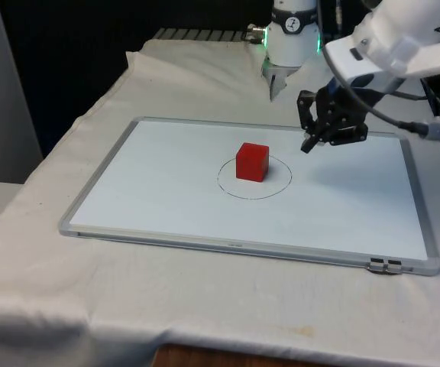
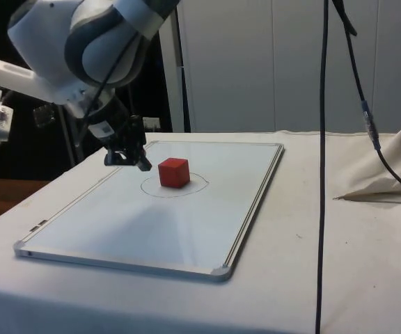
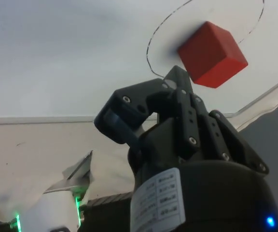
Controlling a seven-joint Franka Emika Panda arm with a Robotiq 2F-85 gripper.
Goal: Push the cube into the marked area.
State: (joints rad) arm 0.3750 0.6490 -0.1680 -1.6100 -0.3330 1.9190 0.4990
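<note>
Since the cube [image 1: 252,161] already sits inside the drawn circle [image 1: 281,186] near the board's [image 1: 159,206] middle, slightly toward the circle's edge on the front view's left, the push looks done or nearly so. Gripper [image 1: 309,143] hovers just off the cube, apart from it, fingers pressed together. Next move likely only a lift away. Nothing blocks; a cable [image 2: 324,167] hangs well clear.
</note>
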